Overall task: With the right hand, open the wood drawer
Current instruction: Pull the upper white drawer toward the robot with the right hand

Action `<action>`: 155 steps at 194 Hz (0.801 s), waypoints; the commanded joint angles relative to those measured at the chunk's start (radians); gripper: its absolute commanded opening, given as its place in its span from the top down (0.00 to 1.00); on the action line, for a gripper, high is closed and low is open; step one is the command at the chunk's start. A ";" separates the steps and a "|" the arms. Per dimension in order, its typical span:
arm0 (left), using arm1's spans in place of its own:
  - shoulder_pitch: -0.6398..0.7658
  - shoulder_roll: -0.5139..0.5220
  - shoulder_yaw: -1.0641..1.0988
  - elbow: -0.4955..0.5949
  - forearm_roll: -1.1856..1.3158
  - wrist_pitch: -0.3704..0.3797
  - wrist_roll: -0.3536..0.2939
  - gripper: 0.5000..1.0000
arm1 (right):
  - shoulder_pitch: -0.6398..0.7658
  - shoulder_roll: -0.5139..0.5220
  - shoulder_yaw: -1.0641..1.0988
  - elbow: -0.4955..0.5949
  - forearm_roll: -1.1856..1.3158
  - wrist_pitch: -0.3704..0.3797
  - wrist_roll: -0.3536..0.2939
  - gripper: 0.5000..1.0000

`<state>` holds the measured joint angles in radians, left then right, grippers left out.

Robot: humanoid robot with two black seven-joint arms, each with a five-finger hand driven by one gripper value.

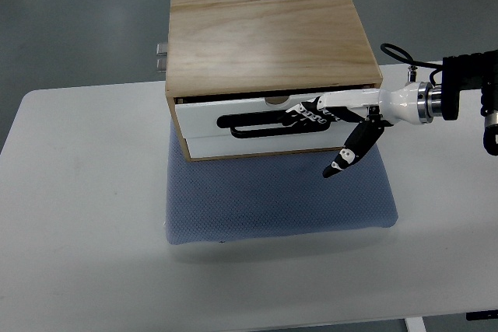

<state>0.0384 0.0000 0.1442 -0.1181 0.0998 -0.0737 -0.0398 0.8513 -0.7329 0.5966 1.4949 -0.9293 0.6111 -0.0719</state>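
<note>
I see the wood drawer box (268, 44) standing on a blue mat (280, 200) on the white surface (78, 215). My right hand (327, 118) comes in from the right, its fingers (299, 118) hooked into the black handle (257, 124) of the white drawer front (233, 141). The thumb (350, 152) hangs free, pointing down. The drawer looks shut.
</note>
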 commanded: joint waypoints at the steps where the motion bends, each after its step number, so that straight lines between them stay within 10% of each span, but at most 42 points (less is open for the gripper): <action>1: 0.000 0.000 0.000 0.000 0.000 0.000 0.000 0.00 | -0.001 -0.017 -0.006 0.016 0.010 0.000 -0.002 0.11; 155: 0.000 0.000 0.000 0.000 0.000 0.000 0.000 0.00 | 0.011 -0.017 -0.024 0.031 0.015 0.000 -0.029 0.11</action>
<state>0.0383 0.0000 0.1442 -0.1181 0.0998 -0.0737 -0.0396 0.8555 -0.7534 0.5737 1.5261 -0.9128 0.6108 -0.1015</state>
